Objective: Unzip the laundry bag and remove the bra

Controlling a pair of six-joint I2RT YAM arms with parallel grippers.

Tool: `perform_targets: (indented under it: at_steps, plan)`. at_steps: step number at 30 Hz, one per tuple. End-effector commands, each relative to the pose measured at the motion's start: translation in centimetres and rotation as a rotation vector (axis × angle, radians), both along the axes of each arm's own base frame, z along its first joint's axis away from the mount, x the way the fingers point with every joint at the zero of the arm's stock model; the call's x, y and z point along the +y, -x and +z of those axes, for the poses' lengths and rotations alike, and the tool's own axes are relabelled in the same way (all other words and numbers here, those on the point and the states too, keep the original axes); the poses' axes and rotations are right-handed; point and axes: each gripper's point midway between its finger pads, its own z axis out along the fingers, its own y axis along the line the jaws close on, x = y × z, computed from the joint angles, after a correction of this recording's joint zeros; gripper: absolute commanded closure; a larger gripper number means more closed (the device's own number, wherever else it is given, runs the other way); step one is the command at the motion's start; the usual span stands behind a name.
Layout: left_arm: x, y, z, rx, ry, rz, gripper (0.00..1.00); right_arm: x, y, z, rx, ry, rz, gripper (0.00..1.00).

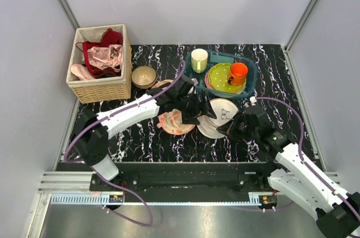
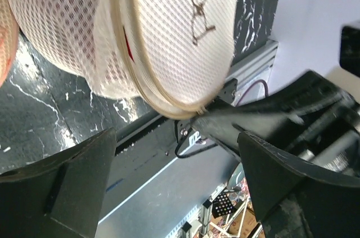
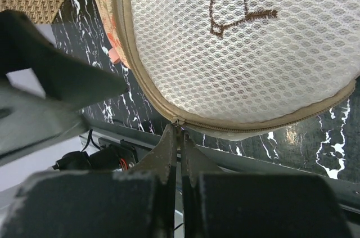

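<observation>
Left fingers (image 2: 62,187) are spread wide, nothing between them, and sit just beside the laundry bag (image 2: 169,24) without touching it.

Right fingers (image 3: 169,153) are pressed fully together, tips pinched on the bag's beige zip rim (image 3: 225,128), right at the slider.

The bag sits centre-right on the counter (image 1: 270,80), towards the near edge and between the two wrists. It's in front of the teal tray (image 1: 251,68) and touches or overlaps the peach floral cloth (image 1: 171,122) on its left. White mesh dome, brown embroidered figure facing up.

In the left wrist view a small bit of red shows at the seam between the two mesh halves. I can't tell how far the zip is open, or whether the bag lies flat on the counter or is tipped up.

Other things on the counter:
- The wicker basket (image 1: 101,89) of red and pink garments is at far left.
- The small bowl (image 1: 144,76) is just beside the basket.
- The tray holds the green spotted plate (image 1: 220,77), the orange mug (image 1: 238,73) and the pale cup (image 1: 199,59).
</observation>
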Motion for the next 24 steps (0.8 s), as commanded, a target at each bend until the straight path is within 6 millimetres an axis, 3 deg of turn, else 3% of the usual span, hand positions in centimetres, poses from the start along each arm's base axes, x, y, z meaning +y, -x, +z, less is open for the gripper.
perform_targets:
  at_steps: [1,11,14,15,22,24]
  plan:
    - [-2.5,-2.2,2.1,-0.042,0.089,0.021,0.11,0.5,-0.1,1.3,-0.058,-0.040,0.023,1.00]
    - [-4.6,-3.6,0.3,-0.006,0.122,0.029,0.33,-0.2,0.9,1.4,-0.063,-0.056,0.009,1.00]
    - [-4.6,-3.8,0.5,-0.013,0.115,0.018,0.72,-0.5,1.2,1.5,-0.065,-0.046,0.009,1.00]
    - [-4.7,-4.2,1.5,-0.034,0.125,0.015,1.00,-0.8,1.4,1.4,-0.062,-0.033,0.008,1.00]
    - [-1.3,-6.6,5.3,-0.155,0.084,0.039,1.00,-3.2,2.5,0.5,-0.057,0.063,-0.038,1.00]
    - [-0.4,-7.4,5.4,-0.159,0.081,0.036,1.00,-3.5,2.9,0.4,-0.051,0.056,-0.050,1.00]
